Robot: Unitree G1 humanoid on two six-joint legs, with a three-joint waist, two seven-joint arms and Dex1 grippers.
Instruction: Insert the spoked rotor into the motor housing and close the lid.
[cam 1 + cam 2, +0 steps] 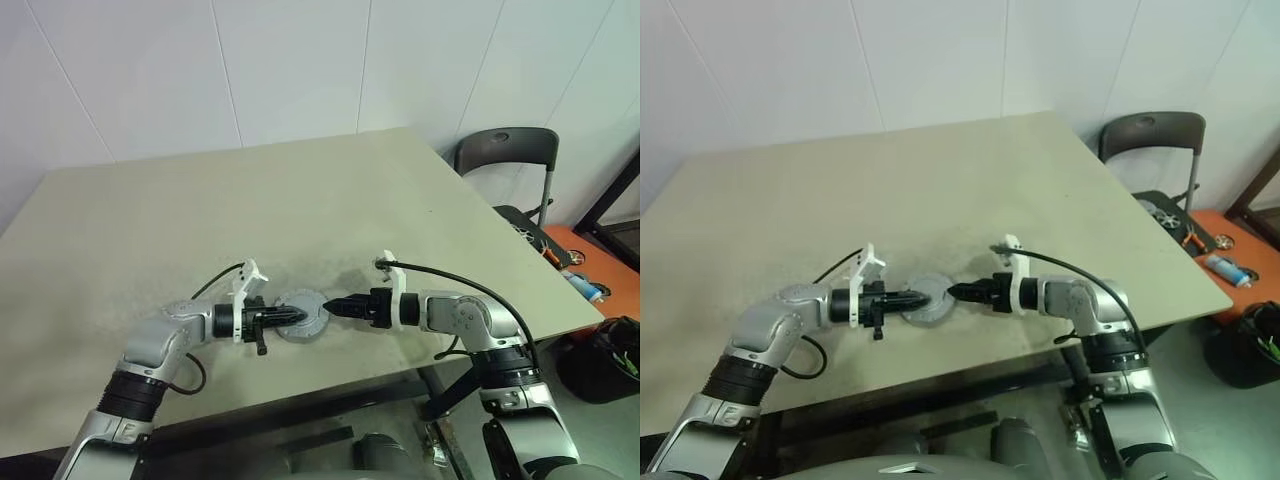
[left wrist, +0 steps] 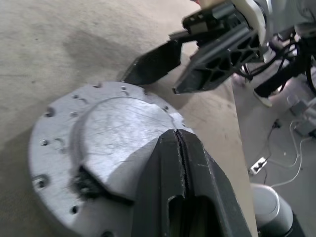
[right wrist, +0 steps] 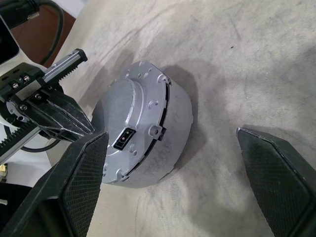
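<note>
Lid (image 3: 131, 121) sits on the motor housing (image 3: 170, 136) on the counter (image 1: 300, 190), so the inside's hidden. Left gripper (image 2: 180, 143) pinched closed over it, right gripper (image 3: 173, 168) wide open alongside.

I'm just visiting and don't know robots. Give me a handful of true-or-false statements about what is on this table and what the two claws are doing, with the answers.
1. The left gripper has its fingers pressed together over the grey lid. True.
2. The right gripper is clamped tight on the motor housing. False: its fingers stand wide apart, both on the same side of the housing.
3. The lid sits on top of the housing, covering it. True.
4. The housing lies on the floor. False: it rests on the beige table.
5. A dark chair stands beyond the table's far right corner. True.
</note>
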